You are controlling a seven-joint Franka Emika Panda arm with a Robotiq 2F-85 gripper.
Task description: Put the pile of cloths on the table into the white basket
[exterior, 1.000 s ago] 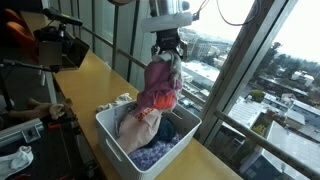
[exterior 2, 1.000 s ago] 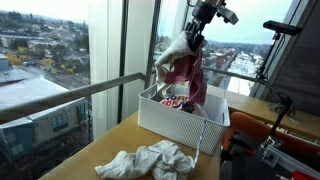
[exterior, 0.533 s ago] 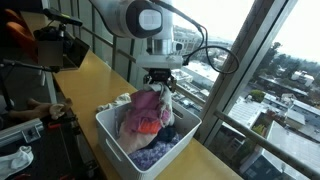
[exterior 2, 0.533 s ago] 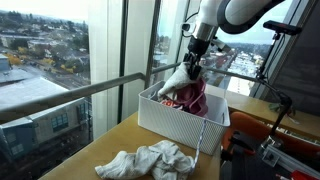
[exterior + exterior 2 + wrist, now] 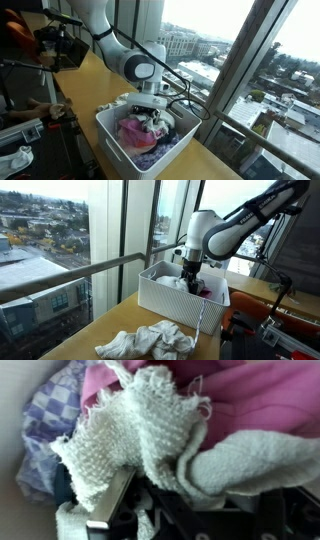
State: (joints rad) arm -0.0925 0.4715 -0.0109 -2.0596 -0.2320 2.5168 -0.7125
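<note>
- The gripper [image 5: 150, 122] is down inside the white basket [image 5: 118, 150], with the Panda arm [image 5: 138, 68] bent over it from above. In the opposite exterior view the gripper [image 5: 191, 283] dips below the rim of the basket [image 5: 175, 301].
- The claw is fully closed. In the wrist view a cream knit cloth [image 5: 130, 440] is bunched at its dark fingers [image 5: 108, 512], folded over them and pinched there.
- Beside that cloth in the wrist view lie a pink cloth [image 5: 250, 400] and, towards the left edge, a lavender checked cloth [image 5: 48, 420].
- In an exterior view the basket already holds several pieces around the gripper: pink fabric [image 5: 133, 132], lavender fabric [image 5: 150, 156] at the near corner and dark blue fabric [image 5: 172, 135] on the window side.
- The basket stands on the table [image 5: 85, 75], a long light-brown wooden counter running along the glass.
- Part of the pile of cloths [image 5: 150, 340] is a white crumpled heap on the table [image 5: 105, 328], outside the basket and just beside its end wall. In an exterior view only an edge of this heap [image 5: 117, 100] shows behind the basket.
- A black camera on a stand [image 5: 58, 47] is further along the counter, well apart from the basket.
</note>
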